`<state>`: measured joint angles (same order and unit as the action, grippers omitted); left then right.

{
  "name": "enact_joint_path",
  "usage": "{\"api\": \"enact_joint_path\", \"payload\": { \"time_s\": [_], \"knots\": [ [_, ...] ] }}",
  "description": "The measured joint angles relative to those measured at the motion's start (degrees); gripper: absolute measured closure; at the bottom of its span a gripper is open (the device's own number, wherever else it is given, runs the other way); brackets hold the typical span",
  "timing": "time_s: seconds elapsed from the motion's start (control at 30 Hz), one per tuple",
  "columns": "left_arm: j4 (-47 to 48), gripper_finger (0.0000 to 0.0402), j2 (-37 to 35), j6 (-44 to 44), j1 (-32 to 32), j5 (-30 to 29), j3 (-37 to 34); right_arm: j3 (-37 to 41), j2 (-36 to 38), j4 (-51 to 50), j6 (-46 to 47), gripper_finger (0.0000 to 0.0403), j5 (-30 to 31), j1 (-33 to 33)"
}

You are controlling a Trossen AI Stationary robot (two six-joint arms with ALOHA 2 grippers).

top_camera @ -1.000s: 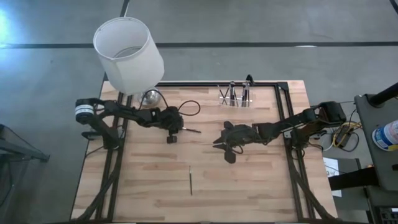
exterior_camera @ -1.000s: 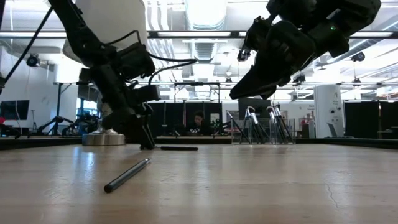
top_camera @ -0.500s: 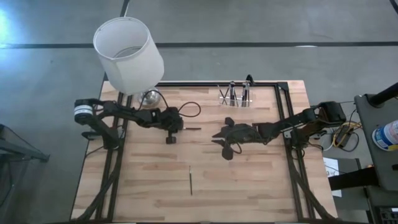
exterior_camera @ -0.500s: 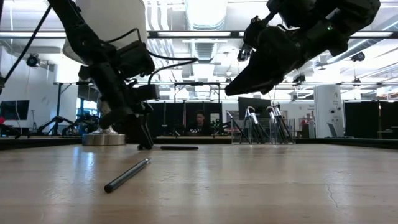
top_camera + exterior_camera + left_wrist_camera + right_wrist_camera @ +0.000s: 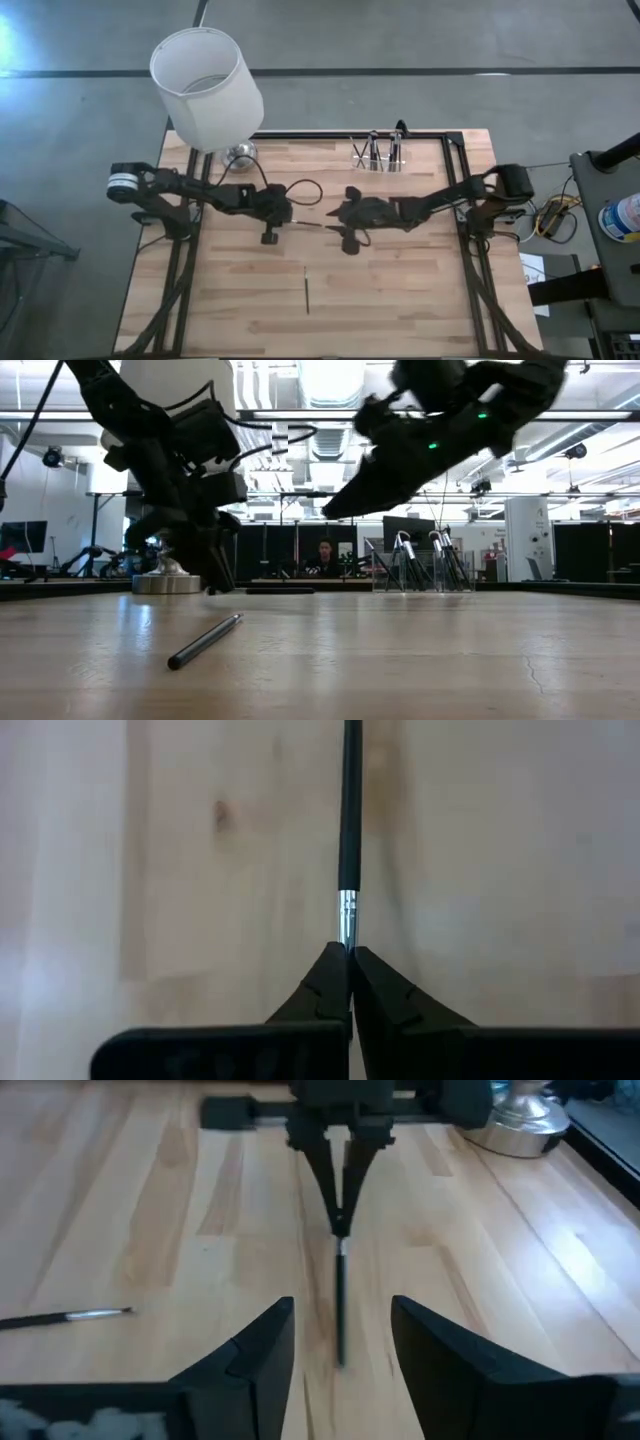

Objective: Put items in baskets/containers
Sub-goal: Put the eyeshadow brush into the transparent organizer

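held stick: a thin dark brush [image 5: 349,810] with a short silver collar, pinched at its collar end by the left gripper [image 5: 349,952]; its other end points toward the right gripper [image 5: 340,1342].
left gripper: fingers closed tight on the brush end, low over the table [image 5: 400,290], near the lamp [image 5: 205,85] base.
right gripper: fingers part open, one each side of the free end of the brush, not touching it; lined up as if for a hand-over.
loose stick: a second one [image 5: 306,288] lies flat on the table, well apart from the lamp, toward the near edge; in the low view it shows as a dark rod [image 5: 205,641].
holder: the small clear holder [image 5: 376,157] stands at the far edge, across the table from the lamp, with several sticks [image 5: 412,563] upright in it.
handling: judged light, stiff and slim; smooth and round, so likely to roll or swivel in a two-point pinch.
where to grip: probably the dark shaft just past the collar, square across it, not the tip.
risk: a pinch far out on the end could let it droop or twist.
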<state>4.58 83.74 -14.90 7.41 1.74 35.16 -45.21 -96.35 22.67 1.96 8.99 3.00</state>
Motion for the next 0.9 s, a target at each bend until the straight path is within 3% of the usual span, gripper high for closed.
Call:
{"api": "enact_joint_path", "payload": {
  "time_s": [0.53,0.7,0.9],
  "knots": [
    [0.3,0.0401,-0.4,5.6,-4.6,-1.3,0.9,-29.4,-23.7,-27.9,0.9,0.0239,-6.6,-3.0],
    [4.6,0.0377,-0.4,9.3,-7.2,-1.3,0.9,-32.8,-26.2,-31.2,0.5,0.0238,-7.5,-2.9],
    [4.1,0.0337,-0.4,10.7,-10.4,-1.4,0.9,-30.7,-23.7,-30.9,0.6,0.0238,-7.5,-2.9]
  ]
}}
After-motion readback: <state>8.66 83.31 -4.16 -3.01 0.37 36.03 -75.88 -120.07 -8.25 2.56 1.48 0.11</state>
